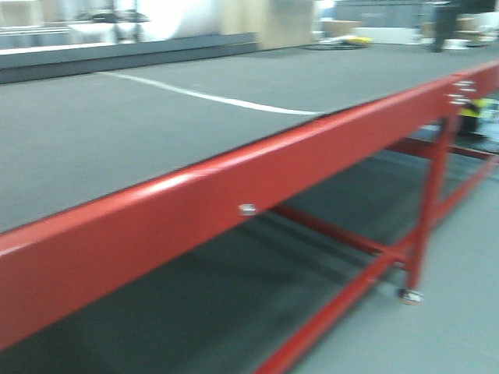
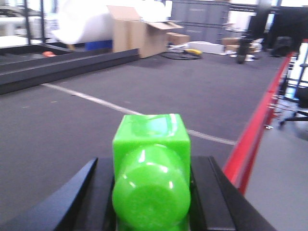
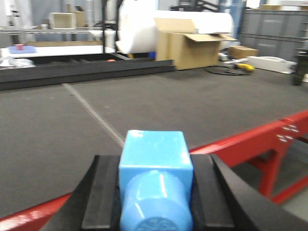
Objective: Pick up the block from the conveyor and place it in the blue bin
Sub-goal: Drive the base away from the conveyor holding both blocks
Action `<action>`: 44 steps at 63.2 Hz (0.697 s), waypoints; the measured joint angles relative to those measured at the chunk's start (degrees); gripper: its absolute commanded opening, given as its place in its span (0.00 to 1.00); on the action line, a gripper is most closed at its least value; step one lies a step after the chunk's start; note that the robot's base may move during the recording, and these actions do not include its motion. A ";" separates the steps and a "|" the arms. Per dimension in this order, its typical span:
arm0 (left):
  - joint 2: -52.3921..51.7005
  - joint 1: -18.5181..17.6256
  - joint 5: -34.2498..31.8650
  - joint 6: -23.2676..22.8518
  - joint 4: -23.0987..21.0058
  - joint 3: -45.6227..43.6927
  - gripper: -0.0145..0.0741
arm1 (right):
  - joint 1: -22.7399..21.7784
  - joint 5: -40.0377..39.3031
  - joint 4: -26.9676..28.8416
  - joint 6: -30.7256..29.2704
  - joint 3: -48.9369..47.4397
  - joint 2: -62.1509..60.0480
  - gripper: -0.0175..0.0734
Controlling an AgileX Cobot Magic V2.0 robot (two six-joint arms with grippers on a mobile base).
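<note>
The conveyor (image 1: 117,132) is a wide dark grey belt with a red metal edge (image 1: 234,195); neither arm shows in the blurred front view. In the left wrist view my left gripper (image 2: 151,163) is shut on a glossy green block (image 2: 150,159), held over the belt (image 2: 192,91) near its red edge (image 2: 252,132). In the right wrist view my right gripper (image 3: 155,161) is shut on a light blue block (image 3: 155,168), above the belt's red edge (image 3: 240,144). Black fingers (image 3: 103,192) press both sides of each block. What looks like a blue bin is partly in view beyond the belt.
A pale seam line (image 1: 203,97) crosses the belt. A dark rail (image 2: 72,65) runs along its far side. Beyond stand an open cardboard box (image 3: 187,43) and a big white roll (image 3: 139,29). Red legs and crossbars (image 1: 429,202) with a caster (image 1: 407,294) stand on grey floor.
</note>
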 measured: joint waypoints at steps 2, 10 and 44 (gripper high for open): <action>0.00 0.00 0.00 0.00 0.00 0.00 0.04 | 0.00 0.00 0.00 0.00 0.00 0.00 0.01; 0.00 0.00 0.00 0.00 0.00 0.00 0.04 | 0.00 0.00 0.00 0.00 0.00 0.00 0.01; 0.00 0.00 0.00 0.00 0.00 0.00 0.04 | 0.00 0.00 0.00 0.01 0.00 0.00 0.01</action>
